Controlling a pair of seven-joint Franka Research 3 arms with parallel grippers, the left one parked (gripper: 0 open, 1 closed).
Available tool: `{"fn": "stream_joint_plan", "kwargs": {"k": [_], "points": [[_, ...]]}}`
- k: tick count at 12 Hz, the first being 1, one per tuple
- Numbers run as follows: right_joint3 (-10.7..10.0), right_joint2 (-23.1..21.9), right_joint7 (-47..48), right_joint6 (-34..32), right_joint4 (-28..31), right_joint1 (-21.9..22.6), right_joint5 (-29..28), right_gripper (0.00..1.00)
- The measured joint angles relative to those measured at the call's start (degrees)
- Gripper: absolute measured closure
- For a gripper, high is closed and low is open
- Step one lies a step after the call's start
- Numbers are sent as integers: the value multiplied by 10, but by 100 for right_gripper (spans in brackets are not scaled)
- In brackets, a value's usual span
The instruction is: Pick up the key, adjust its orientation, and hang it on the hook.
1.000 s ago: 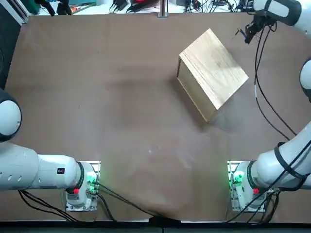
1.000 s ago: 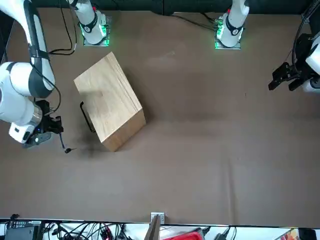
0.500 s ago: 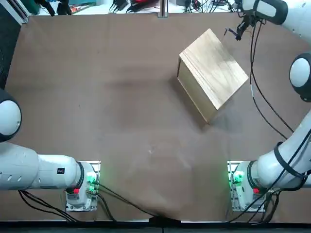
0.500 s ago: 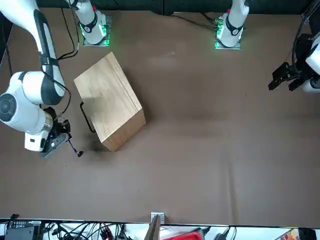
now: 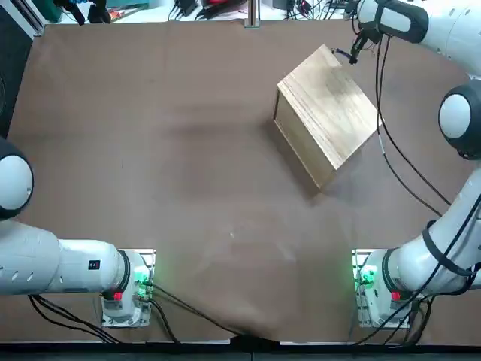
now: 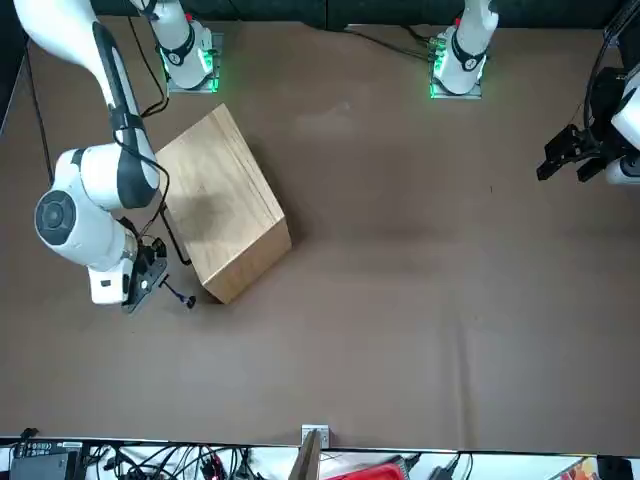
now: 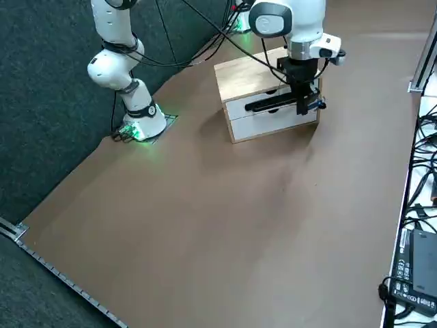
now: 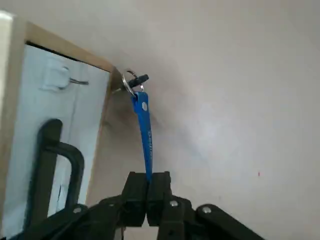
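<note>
- Right wrist view: the key (image 8: 138,81), dark-headed with a short metal shank, hangs on a silvery ring (image 8: 129,83) at the end of a blue strap (image 8: 144,127) with pale lettering. It is left of centre in the upper half of the frame, just beside the box edge.
- The right gripper (image 8: 148,177) is pressed together on the strap's other end; the key itself is apart from the fingers.
- On the white front of the wooden box (image 5: 329,109) is a small hook (image 8: 79,82) on a white mount (image 8: 57,76); key and hook are apart.
- Below the hook in that view, a black handle (image 8: 67,155) projects from the front.
- Top view: the box stands turned at an angle, upper right of centre; the gripper is near its far corner, close to the table's top edge.
- Front view: bare brown table (image 6: 430,300) spreads from the box to the right and below. Left of the box, the right arm (image 6: 95,190) takes up the room.
</note>
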State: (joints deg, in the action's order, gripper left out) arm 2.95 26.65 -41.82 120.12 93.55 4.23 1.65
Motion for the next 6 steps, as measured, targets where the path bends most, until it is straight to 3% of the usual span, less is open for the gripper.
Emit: {"fn": "stream_joint_plan", "kwargs": {"k": [6], "points": [[5,6,-115,7,0,-1,0,96]]}}
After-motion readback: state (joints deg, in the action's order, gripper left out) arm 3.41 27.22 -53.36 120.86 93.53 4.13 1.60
